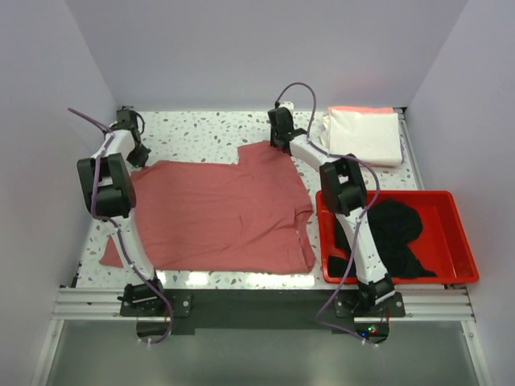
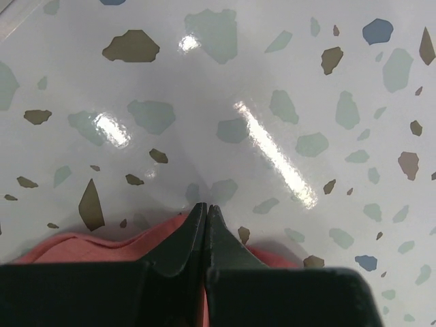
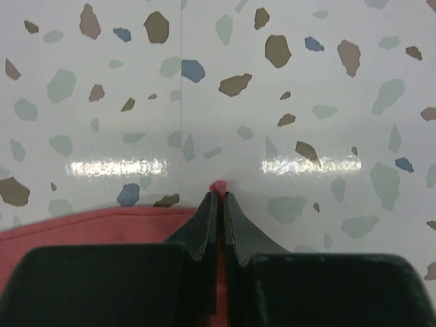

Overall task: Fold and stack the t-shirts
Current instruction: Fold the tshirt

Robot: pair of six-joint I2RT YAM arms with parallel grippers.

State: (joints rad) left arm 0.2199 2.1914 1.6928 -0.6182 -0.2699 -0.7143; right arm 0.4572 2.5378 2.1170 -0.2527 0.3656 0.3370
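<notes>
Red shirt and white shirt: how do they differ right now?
The red shirt lies spread open on the table; the white shirt is folded into a neat rectangle. The red shirt is pinched at its far edge by the left gripper and right gripper; no gripper touches the white shirt. The white shirt rests on a peach shirt; the red shirt on the bare table. Both lie flat.

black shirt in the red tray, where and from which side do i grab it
Pinch the bunched middle of the black shirt, straight down from above: it lies crumpled in the red tray, whose walls would block a sideways approach.
</notes>
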